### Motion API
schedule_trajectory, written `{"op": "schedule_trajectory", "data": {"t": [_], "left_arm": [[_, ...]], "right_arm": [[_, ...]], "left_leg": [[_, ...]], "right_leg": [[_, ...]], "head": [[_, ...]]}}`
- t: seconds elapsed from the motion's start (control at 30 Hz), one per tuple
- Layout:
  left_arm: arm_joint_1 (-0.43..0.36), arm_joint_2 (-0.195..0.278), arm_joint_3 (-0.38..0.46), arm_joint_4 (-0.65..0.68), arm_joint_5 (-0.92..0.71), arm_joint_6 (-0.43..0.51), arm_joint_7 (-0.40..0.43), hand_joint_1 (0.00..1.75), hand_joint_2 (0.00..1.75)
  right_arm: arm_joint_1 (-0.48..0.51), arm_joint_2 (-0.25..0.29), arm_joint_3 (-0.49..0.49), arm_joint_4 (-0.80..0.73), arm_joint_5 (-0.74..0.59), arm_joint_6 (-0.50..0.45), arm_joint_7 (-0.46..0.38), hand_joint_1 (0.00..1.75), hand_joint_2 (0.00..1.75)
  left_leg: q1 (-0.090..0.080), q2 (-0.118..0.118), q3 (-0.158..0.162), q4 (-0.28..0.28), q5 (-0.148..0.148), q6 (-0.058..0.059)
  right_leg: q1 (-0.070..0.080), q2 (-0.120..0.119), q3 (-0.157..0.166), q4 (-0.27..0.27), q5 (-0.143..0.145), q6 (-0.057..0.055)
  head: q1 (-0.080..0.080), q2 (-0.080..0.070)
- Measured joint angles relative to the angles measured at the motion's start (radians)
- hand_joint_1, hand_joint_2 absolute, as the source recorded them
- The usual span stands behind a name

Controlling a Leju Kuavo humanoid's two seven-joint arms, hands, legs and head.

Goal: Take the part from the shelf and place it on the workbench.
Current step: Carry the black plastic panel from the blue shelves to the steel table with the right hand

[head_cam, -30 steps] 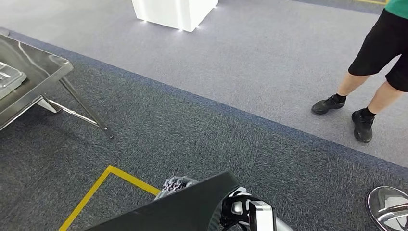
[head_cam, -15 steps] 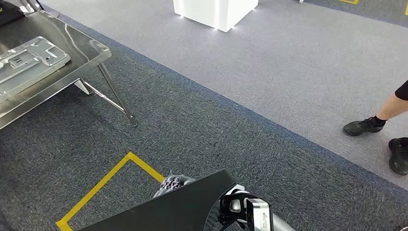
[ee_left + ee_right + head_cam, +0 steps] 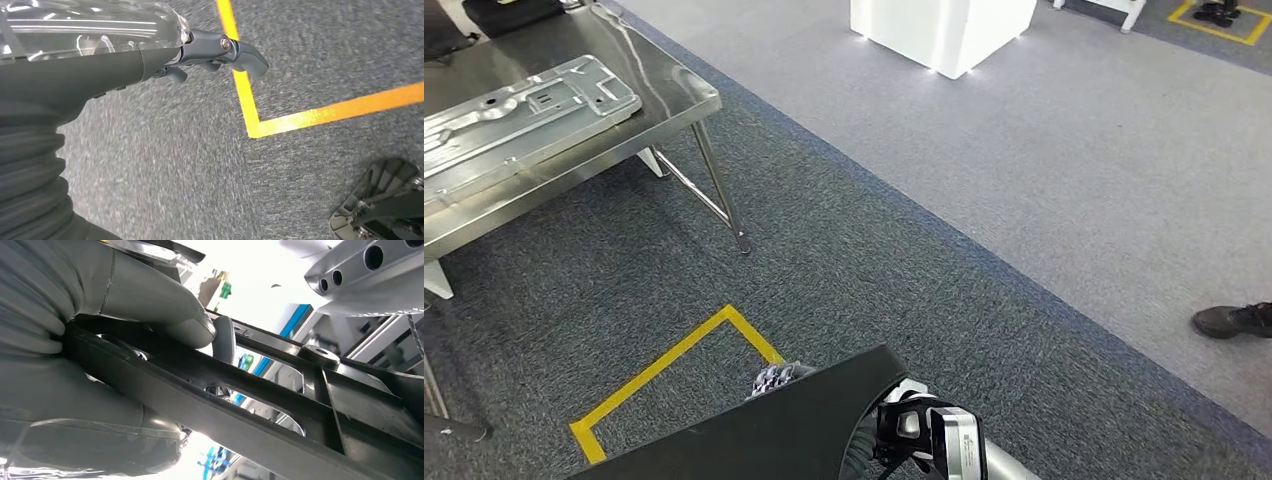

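Part, a flat black panel, already off the shelf; carried low at the bottom of the head view, above the grey carpet and beside the yellow floor tape. Right hand clamped on a rib of the part, thumb pressed over it. Left hand hanging over the carpet, fingers curled in, holding nothing visible. Steel tabletop well apart, upper left, bearing a silver tray. Placement not yet done; approach and set-down outstanding.

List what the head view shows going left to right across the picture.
Steel workbench carrying a silver metal plate → yellow floor tape → black part → white block → a person's black shoe.
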Motion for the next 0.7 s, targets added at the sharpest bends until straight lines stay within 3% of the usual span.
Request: {"op": "schedule_trajectory", "data": {"t": [0.03,0.13,0.17,0.23,0.3,0.37,0.4,0.43,0.5,0.57,0.63,0.67,0.7], "left_arm": [[0.002,-0.002,0.001,0.0,0.0,0.0,0.005,0.0,1.75],[0.01,-0.005,0.003,0.0,-0.004,-0.002,0.017,0.0,1.75],[0.012,-0.005,0.003,0.0,-0.007,-0.004,0.017,0.0,1.75],[0.01,-0.006,0.003,0.0,-0.02,-0.006,0.017,0.0,1.75],[0.004,-0.007,0.003,-0.001,-0.028,-0.008,0.017,0.0,1.75],[0.005,-0.008,0.003,-0.001,-0.03,-0.01,0.017,0.0,1.75],[0.008,-0.009,0.003,-0.001,-0.03,-0.01,0.017,0.0,1.75],[0.01,-0.009,0.003,-0.001,-0.031,-0.011,0.017,0.0,1.75],[0.01,-0.008,0.003,-0.001,-0.031,-0.011,0.017,0.0,1.75],[0.007,-0.008,0.003,-0.001,-0.031,-0.011,0.017,0.0,1.75],[0.007,-0.008,0.003,-0.001,-0.031,-0.012,0.016,0.0,1.75],[0.009,-0.008,0.003,-0.001,-0.031,-0.012,0.016,0.0,1.75],[0.011,-0.008,0.003,-0.001,-0.031,-0.012,0.015,0.0,1.75]], "right_arm": [[-0.002,-0.001,0.003,0.003,-0.003,0.0,0.0,1.75,1.75],[-0.01,0.0,0.01,0.01,-0.01,0.0,0.0,1.75,1.75],[-0.011,0.002,0.01,0.01,-0.009,-0.001,0.0,1.75,1.75],[-0.013,0.005,0.012,0.011,-0.007,-0.001,0.0,1.75,1.75],[-0.013,0.006,0.013,0.013,-0.004,-0.002,0.0,1.75,1.75],[-0.011,0.006,0.015,0.017,-0.003,-0.002,0.0,1.75,1.75],[-0.011,0.006,0.016,0.019,-0.002,-0.002,0.0,1.75,1.75],[-0.011,0.006,0.016,0.019,-0.002,-0.001,0.0,1.75,1.75],[-0.013,0.006,0.016,0.02,-0.002,-0.002,0.0,1.75,1.75],[-0.014,0.006,0.016,0.02,-0.003,-0.002,0.0,1.75,1.75],[-0.015,0.006,0.017,0.02,-0.003,-0.003,0.0,1.75,1.75],[-0.016,0.007,0.017,0.021,-0.003,-0.003,0.0,1.75,1.75],[-0.017,0.008,0.017,0.021,-0.003,-0.003,0.0,1.75,1.75]], "left_leg": [[0.002,-0.023,0.0,0.007,-0.006,-0.004],[0.01,-0.102,-0.012,0.028,-0.025,-0.036],[0.011,-0.098,-0.015,0.032,-0.028,-0.046],[0.01,-0.047,-0.036,0.081,-0.054,-0.056],[0.013,0.003,-0.101,0.202,-0.105,-0.066],[0.018,0.014,-0.156,0.293,-0.125,-0.072],[0.019,0.017,-0.158,0.286,-0.108,-0.073],[0.019,0.023,-0.138,0.239,-0.073,-0.072],[0.012,0.065,-0.075,0.102,-0.008,-0.062],[0.001,0.097,-0.043,0.032,0.009,-0.044],[-0.004,0.084,-0.044,0.028,0.004,-0.03],[-0.001,0.072,-0.041,0.024,0.005,-0.024],[0.001,0.06,-0.037,0.018,0.006,-0.019]], "right_leg": [[-0.002,0.019,0.007,-0.04,0.035,0.0],[-0.006,0.057,0.066,-0.225,0.146,-0.014],[-0.006,0.047,0.071,-0.234,0.145,-0.022],[-0.009,0.023,0.083,-0.244,0.143,-0.034],[-0.005,-0.005,0.091,-0.246,0.136,-0.04],[-0.003,-0.032,0.098,-0.246,0.128,-0.041],[-0.003,-0.045,0.102,-0.246,0.124,-0.04],[-0.003,-0.057,0.109,-0.246,0.119,-0.038],[0.0,-0.08,0.122,-0.247,0.109,-0.032],[0.004,-0.099,0.13,-0.248,0.102,-0.022],[0.007,-0.117,0.136,-0.252,0.098,-0.01],[0.005,-0.115,0.141,-0.252,0.094,-0.004],[0.004,-0.098,0.14,-0.242,0.084,0.002]], "head": [[0.0,0.0],[0.0,0.0],[0.0,0.0],[0.0,0.0],[0.0,0.0],[0.0,0.0],[0.0,0.0],[0.0,0.0],[0.0,0.0],[0.0,0.0],[0.0,0.0],[0.0,0.0],[0.0,0.0]]}}
